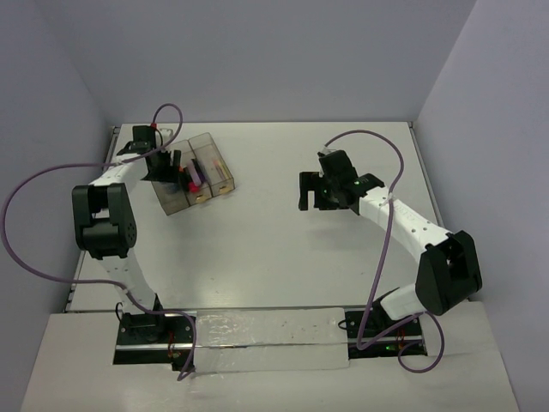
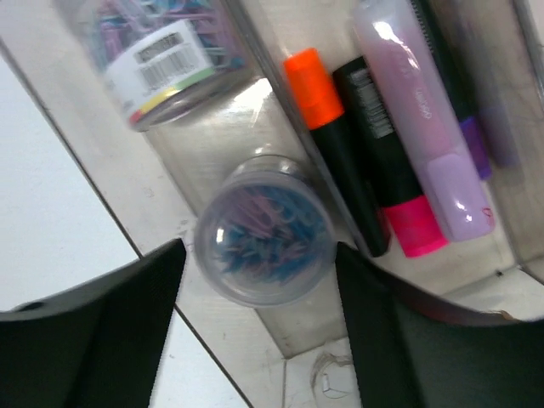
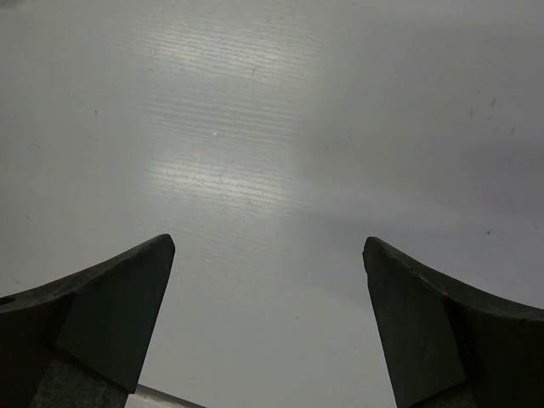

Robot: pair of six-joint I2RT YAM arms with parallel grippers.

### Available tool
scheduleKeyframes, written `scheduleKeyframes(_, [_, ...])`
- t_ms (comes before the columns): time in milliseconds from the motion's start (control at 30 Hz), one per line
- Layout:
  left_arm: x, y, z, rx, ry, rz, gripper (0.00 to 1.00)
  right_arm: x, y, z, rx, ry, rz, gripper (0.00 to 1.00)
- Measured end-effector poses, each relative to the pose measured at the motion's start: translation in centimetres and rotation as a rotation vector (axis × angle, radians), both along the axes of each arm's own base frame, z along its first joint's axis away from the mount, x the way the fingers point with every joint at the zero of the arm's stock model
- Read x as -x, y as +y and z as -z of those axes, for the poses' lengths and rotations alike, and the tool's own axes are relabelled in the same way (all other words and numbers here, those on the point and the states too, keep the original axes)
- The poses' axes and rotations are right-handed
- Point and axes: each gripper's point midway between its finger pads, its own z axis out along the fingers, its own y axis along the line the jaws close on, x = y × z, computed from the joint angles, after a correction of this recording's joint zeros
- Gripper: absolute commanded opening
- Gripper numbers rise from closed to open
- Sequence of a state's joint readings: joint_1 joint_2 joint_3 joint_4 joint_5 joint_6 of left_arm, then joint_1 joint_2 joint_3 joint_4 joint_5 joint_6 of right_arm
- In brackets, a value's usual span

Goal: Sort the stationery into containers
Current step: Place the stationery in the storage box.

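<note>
Small round clear plastic clip tub [image 2: 262, 229] in our smoky plastic bin [image 2: 204, 144]
It looks light and slippery, so we'd pinch its round sides. Our left fingers [image 2: 127, 314] and right fingers [image 3: 110, 297] are apart.

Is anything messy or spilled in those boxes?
Nothing looks spilled or broken. The markers lie side by side in one bin, the two round tubs in the next. Only the row of bins sits slanted to the edges of the table.
</note>
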State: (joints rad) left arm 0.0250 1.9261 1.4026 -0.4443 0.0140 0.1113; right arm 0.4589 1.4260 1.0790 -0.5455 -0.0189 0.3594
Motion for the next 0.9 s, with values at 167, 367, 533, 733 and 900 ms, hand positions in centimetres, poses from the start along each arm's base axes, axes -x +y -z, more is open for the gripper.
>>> scheduleKeyframes(167, [-1.0, -0.1, -1.7, -0.006, -0.052, -0.006, 0.93, -0.2, -0.4, -0.3, 0.009, -0.012, -0.003, 1.00])
scheduleKeyframes(367, [-1.2, 0.1, -2.2, -0.021, -0.065, -0.030, 0.93, -0.5, -0.7, -0.8, 0.014, -0.027, -0.007, 1.00])
scheduleKeyframes(533, [-1.6, 0.2, -4.0, -0.027, -0.101, -0.038, 0.94, -0.6, -1.1, -1.4, 0.010, -0.044, 0.001, 1.00])
scheduleKeyframes(733, [-2.5, 0.7, -7.0, -0.045, -0.170, -0.052, 0.94, -0.8, -1.7, -2.3, 0.001, -0.069, 0.015, 1.00])
scheduleKeyframes(900, [-2.2, 0.8, -9.6, -0.047, -0.217, -0.063, 0.97, -1.0, -2.6, -3.3, -0.013, -0.098, 0.041, 1.00])
